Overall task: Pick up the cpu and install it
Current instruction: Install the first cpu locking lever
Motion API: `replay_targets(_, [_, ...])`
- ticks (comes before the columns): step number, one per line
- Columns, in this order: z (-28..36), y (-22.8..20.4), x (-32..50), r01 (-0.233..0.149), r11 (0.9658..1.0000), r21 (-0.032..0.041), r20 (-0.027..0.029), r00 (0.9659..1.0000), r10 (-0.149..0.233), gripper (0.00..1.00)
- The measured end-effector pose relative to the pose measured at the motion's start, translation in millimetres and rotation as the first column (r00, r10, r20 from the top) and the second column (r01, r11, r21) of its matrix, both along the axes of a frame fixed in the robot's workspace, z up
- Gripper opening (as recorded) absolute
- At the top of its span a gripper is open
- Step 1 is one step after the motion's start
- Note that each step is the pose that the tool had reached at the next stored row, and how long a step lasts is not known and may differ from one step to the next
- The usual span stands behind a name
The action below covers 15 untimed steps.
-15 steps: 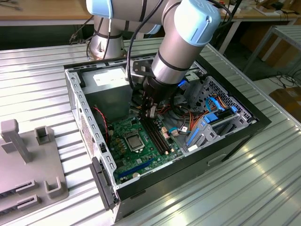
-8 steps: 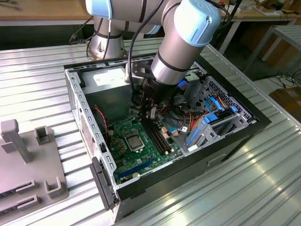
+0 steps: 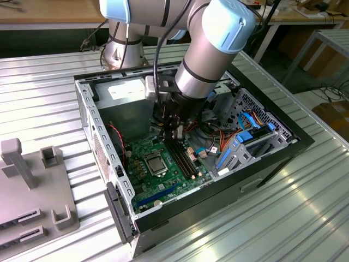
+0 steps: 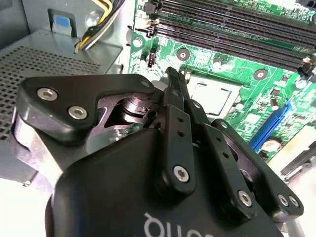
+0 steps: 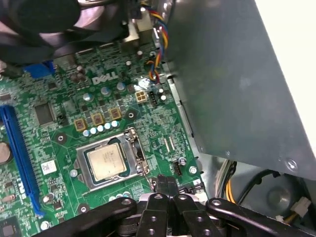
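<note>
CPU [image 5: 105, 163] seated flat in the socket [image 5: 109, 162] on the green motherboard [image 5: 59, 118], metal face up, square to the frame; looks placed already, judging by how level it lies. Same chip visible in the exterior view [image 3: 154, 162] and second wrist view [image 4: 211, 97].

Gripper [image 5: 167, 183] raised just above the board, beside the socket edge, not touching the CPU. Fingertips pressed together, nothing between them; same in the second wrist view [image 4: 174, 79]. Empty and closed, hanging close over the socket, so likely the chip was released here.

Socket retention state hard to read: metal frame around the chip, lever not clearly made out. Cannot tell whether latched.

Surroundings:
- RAM slots [image 4: 237, 22] run alongside the socket, black, unpopulated as far as visible.
- Blue expansion slot [image 5: 17, 153] on the far side of the socket from the case wall.
- Grey metal housing [image 5: 237, 79] close by the gripper; yellow and black cable bundle [image 4: 101, 22] coming out next to it.
- Drive cage with blue rails [image 3: 245, 139] toward the exterior view's right, orange and blue cables draped near the arm [image 3: 210, 49].
- PC case [image 3: 103, 164] walls box in the arm: tight clearance around the wrist.
- Grey fixture [image 3: 32, 185] on the ribbed table [image 3: 305, 207], well apart, at the exterior view's left.
</note>
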State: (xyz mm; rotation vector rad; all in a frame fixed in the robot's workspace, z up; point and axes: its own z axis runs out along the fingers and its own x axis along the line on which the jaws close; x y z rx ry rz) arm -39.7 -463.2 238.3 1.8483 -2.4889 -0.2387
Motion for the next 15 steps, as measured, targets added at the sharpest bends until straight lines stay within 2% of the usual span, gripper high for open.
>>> replay_targets(3, [0.0, -1.0, 0.0, -0.014, 0.9999, -0.0018, 0.0002, 0.9999, 0.014, 0.11])
replay_targets(6, [0.0, -2.2, -0.2, -0.028, 0.9996, -0.002, 0.0039, 0.9996, 0.028, 0.11])
replay_targets(11, [-0.1, -2.5, -1.0, -0.058, 0.9983, -0.0025, 0.0197, 0.9981, 0.058, 0.11])
replay_targets(15, [-0.1, -2.8, -3.1, -0.078, 0.997, -0.003, 0.0253, 0.9966, 0.078, 0.11])
